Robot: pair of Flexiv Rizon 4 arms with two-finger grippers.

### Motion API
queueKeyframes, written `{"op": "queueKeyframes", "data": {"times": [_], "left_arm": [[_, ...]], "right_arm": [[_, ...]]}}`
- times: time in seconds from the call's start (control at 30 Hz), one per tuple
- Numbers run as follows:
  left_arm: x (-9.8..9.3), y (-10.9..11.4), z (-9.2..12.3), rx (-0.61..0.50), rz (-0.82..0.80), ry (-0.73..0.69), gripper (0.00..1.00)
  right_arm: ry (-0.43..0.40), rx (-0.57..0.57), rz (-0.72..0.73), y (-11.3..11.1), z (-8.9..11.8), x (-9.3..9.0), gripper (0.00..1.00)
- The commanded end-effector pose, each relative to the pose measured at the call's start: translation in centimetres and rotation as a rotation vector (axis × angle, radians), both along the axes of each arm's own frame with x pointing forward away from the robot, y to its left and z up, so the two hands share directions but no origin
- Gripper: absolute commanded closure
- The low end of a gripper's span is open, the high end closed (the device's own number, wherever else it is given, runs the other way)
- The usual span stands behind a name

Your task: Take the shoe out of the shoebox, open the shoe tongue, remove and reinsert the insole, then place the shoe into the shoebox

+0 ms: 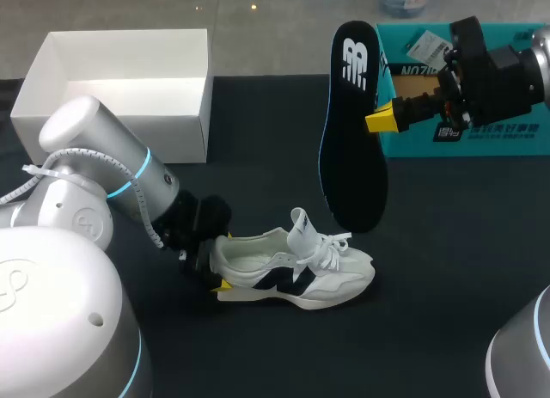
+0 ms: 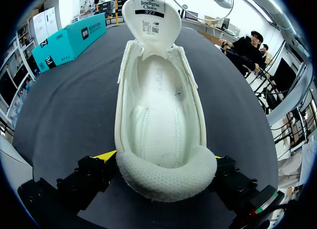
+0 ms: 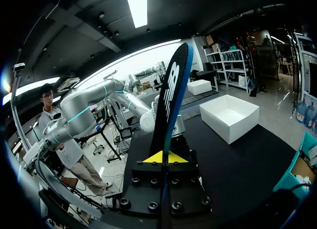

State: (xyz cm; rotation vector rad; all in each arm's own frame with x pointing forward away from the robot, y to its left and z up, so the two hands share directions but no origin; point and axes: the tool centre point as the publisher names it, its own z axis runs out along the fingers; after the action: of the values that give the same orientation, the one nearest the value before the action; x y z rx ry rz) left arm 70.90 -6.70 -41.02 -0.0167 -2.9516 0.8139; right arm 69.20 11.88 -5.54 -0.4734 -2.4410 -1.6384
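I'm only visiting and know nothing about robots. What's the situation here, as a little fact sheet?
Shoe: white lace-up sneaker, upright on the dark table, tongue pulled up, no insole inside
Insole: black foam insole, held upright in the air beyond the sneaker
Left hand: shut on the sneaker's heel
Right hand: shut on the insole's edge
Boxes: open white cardboard box and teal cardboard box at the table's far side
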Motion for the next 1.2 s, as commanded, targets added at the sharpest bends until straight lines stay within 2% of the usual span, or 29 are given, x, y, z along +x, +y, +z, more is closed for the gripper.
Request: {"op": "queueKeyframes", "data": {"times": [0.03,0.53,1.03,1.2], "left_arm": [[-0.3,0.4,1.0,0.038,0.012,-0.009,0.00],[-0.2,0.5,2.9,0.231,-0.004,0.018,0.00],[0.0,2.9,6.3,0.345,-0.052,0.007,0.00],[-0.2,3.5,7.5,0.348,-0.058,0.019,0.00]], "right_arm": [[0.001,-0.002,-0.001,0.2,-0.1,0.1,1.00],[0.001,-0.002,-0.001,0.2,-0.1,0.1,1.00],[0.001,-0.002,-0.001,0.2,-0.1,0.1,1.00],[0.001,-0.002,-0.001,0.2,-0.1,0.1,1.00]]}}
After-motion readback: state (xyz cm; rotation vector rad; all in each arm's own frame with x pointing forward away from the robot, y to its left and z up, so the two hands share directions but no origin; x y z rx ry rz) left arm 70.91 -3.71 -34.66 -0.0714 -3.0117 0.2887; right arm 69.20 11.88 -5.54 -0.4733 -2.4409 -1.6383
